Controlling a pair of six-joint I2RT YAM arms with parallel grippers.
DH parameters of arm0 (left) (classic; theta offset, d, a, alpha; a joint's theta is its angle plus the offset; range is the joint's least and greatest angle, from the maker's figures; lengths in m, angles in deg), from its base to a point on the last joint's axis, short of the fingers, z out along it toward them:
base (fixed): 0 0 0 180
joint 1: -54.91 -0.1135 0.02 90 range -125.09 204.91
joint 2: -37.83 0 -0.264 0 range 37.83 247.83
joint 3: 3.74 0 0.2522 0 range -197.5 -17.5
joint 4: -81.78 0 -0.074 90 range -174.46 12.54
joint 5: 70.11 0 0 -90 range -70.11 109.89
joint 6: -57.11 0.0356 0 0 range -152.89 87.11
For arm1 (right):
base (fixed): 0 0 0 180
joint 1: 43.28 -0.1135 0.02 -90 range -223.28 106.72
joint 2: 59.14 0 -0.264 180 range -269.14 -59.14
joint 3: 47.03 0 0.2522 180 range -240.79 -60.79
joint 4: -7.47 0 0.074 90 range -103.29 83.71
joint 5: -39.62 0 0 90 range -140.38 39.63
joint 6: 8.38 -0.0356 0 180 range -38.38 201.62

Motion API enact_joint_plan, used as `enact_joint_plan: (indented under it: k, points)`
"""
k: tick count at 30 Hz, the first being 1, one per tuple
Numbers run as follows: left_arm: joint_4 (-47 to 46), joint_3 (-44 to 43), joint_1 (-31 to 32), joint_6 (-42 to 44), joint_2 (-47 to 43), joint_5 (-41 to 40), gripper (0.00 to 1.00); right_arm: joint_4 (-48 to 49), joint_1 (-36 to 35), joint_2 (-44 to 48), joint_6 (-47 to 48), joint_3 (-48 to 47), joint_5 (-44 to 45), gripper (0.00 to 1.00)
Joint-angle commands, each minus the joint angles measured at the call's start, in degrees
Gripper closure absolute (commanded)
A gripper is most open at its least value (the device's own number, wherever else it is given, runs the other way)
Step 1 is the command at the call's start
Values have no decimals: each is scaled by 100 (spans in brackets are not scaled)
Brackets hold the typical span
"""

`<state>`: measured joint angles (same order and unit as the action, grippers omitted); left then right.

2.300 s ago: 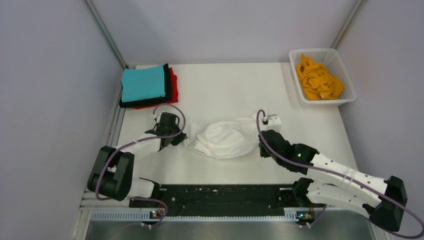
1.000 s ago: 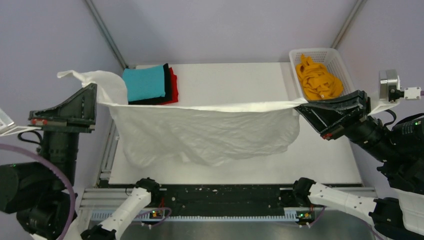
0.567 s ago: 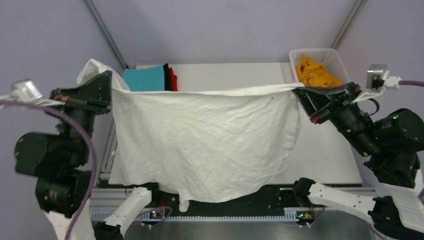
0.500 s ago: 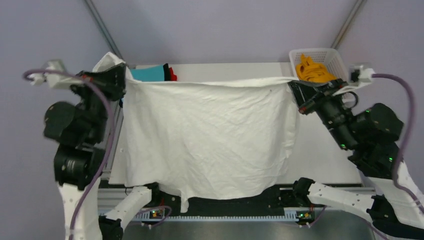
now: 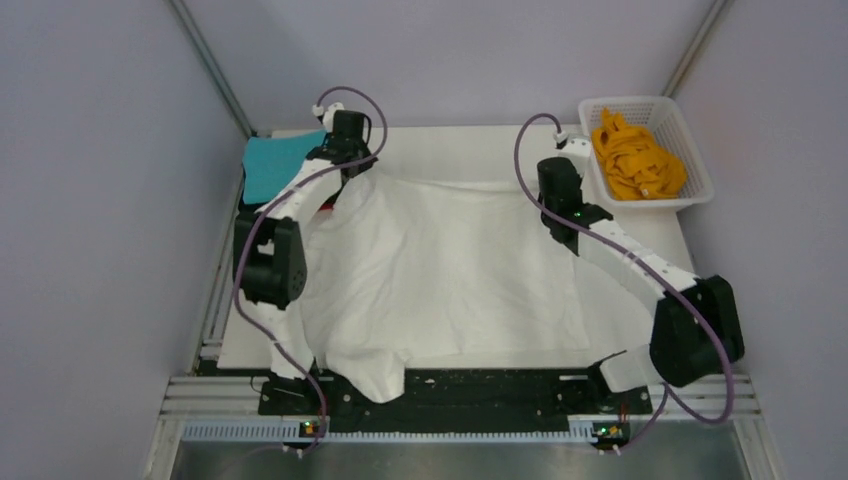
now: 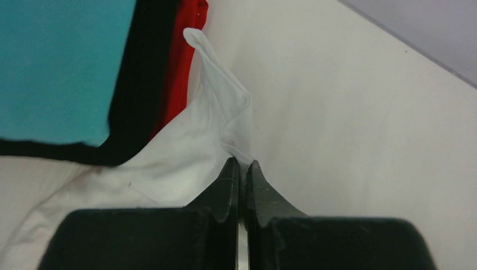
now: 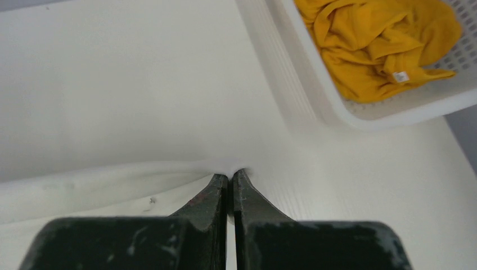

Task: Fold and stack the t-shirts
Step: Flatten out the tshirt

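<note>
Bright, even, diffuse light; soft faint shadows; wrist views blurred up close.

Big thin white t-shirt (image 5: 450, 270) is spread mostly flat but wrinkly over the bench (image 5: 460, 150), far corners pinched in the left tool (image 6: 241, 169) and right tool (image 7: 230, 180), near-left part bunched up and drooping off the near edge. Teal t-shirt (image 5: 270, 165) sits folded on top of the black t-shirt (image 6: 140, 73) and red t-shirt (image 6: 183, 62) at the far-left corner, white cloth touching that stack. Orange t-shirt (image 5: 635, 160) is crumpled in the basket (image 5: 640, 103), far right

On the tabletop (image 5: 460, 150), a white t-shirt (image 5: 450, 270) lies spread from left gripper (image 5: 348, 168) to right gripper (image 5: 552, 205); a folded stack (image 5: 275, 165) and a basket (image 5: 690, 150) sit just outside them.
</note>
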<state>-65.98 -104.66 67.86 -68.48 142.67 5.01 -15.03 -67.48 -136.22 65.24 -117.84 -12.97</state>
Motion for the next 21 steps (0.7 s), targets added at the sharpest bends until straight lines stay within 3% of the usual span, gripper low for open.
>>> enact_joint_plan:
  k: [1,4,8,9,10,15,18,21]
  points:
    - [50,-1975,23,25,1626,-169,100,1234,646,-1276,-402,-417,-907,100]
    - [345,-3308,30,113,2856,-122,80,1503,995,-2301,-312,-962,-1119,96]
    - [255,-4336,77,278,3694,-76,34,1062,1343,-3522,-260,-2189,-1000,89]
    - [87,-4341,98,357,3709,-62,15,916,1395,-3711,-269,-2496,-859,78]
    - [-90,-4318,122,454,3688,-31,3,642,1430,-3843,-270,-2740,-729,57]
    - [-209,-4323,309,884,3329,-74,1,148,1462,-3650,-197,-3122,-960,7]
    - [51,-4061,539,1120,2776,-422,1,-38,1461,-3062,-346,-2677,-1556,4]
    - [-95,-2946,799,1190,1810,-500,1,10,1420,-2126,-571,-1686,-2588,1]
